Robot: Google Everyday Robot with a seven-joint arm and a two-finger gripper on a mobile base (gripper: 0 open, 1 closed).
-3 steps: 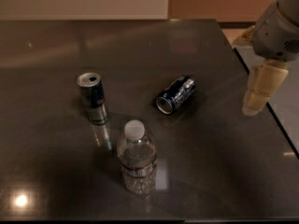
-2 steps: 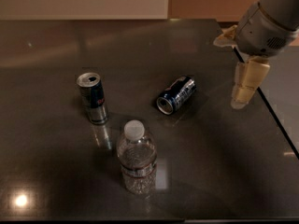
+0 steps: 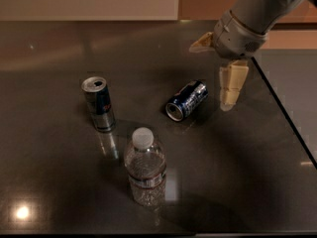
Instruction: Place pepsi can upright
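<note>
The pepsi can (image 3: 186,100) is laid on its side on the surface (image 3: 257,177); the end effector (image 3: 210,77) is held beside it, fingers (image 3: 233,83) parted.

Pepsi can (image 3: 187,100), centre: dark navy, white-silver markings, silver end.
Slim can (image 3: 99,104), left: silver and blue, silver top.
Bottle (image 3: 145,170), near: clear, white cap.
Table (image 3: 59,182): glossy dark grey-brown.
Gripper (image 3: 210,76), far right, just beside pepsi can: grey wrist, cream fingers spread apart.

Arm (image 3: 257,9) from upper right, gripper (image 3: 210,76) lowered, fingers (image 3: 233,83) apart
</note>
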